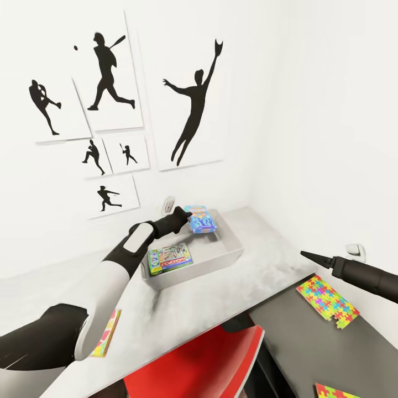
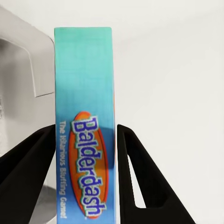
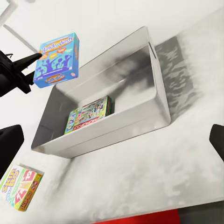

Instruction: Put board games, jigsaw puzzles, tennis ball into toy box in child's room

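Observation:
My left gripper (image 1: 185, 215) is shut on the small blue board game (image 1: 200, 218), held above the far end of the light-grey toy box (image 1: 235, 250) on the table (image 1: 265, 276). In the left wrist view its fingers (image 2: 28, 172) clamp the blue box (image 2: 84, 116) by its broad faces. The green-edged Monopoly game (image 1: 170, 258) lies flat inside the toy box (image 3: 154, 100). A yellow-green-red game (image 1: 106, 333) lies on the table by my left forearm. Two jigsaw puzzles (image 1: 327, 301) (image 1: 334, 391) rest on the lower dark section. My right gripper (image 1: 305, 255) hovers open to the right, empty. The tennis ball is out of view.
A red chair (image 1: 210, 359) stands tucked under the table's near edge. White walls close the corner behind the toy box, with black baseball-player pictures (image 1: 190, 105) and a wall socket (image 1: 356, 251). Bare tabletop lies between the bin and the front edge.

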Motion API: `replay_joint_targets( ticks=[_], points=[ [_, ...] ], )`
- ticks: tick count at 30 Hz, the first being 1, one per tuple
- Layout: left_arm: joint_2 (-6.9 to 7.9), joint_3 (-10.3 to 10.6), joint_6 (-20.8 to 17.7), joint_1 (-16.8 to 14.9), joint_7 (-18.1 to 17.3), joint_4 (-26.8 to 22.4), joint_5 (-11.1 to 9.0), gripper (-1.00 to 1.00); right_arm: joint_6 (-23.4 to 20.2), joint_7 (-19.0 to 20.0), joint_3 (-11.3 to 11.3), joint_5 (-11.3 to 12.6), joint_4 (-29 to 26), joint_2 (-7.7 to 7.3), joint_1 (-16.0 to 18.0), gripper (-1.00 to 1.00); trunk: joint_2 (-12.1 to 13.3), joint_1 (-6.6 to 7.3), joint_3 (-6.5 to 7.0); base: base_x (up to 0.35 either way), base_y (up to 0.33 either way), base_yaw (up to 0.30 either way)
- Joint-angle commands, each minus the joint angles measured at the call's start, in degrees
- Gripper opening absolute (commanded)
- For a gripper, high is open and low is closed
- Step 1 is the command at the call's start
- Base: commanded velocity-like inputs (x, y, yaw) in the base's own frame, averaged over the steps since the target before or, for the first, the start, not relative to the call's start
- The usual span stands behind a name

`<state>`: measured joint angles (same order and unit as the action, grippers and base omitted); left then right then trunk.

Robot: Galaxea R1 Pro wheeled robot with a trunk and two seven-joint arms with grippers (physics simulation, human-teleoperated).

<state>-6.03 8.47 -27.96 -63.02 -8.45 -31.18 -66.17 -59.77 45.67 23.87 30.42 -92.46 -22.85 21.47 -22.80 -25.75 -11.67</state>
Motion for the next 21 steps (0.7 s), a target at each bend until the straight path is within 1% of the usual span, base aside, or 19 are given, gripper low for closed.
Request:
replay_joint_targets(
  ticks=[1, 12, 21],
  points=[
    [0.0, 0.06, 0.12, -0.05, -0.12, 0.11, -0.22, -1.0, -0.23, 0.38, 0.07, -0.27, 0.0, 0.0, 0.07, 1.0, -0.12, -0.03, -0.14, 0.0, 0.0, 0.0],
    [-0.86, 0.08, 1.37, -0.08, -0.58, 1.96, -0.36, -1.0, -0.23, 0.38, 0.04, -0.27, 0.0, 0.0, 0.13, 1.0, -0.12, -0.03, -0.85, 0.0, 0.0, 0.0],
    [-1.03, 0.07, 1.79, -0.09, -0.78, 2.49, -0.43, -1.0, -0.23, 0.38, 0.04, -0.27, 0.0, 0.0, 0.14, 1.0, -0.12, -0.03, -1.64, 0.0, 0.0, 0.0]
  ],
)
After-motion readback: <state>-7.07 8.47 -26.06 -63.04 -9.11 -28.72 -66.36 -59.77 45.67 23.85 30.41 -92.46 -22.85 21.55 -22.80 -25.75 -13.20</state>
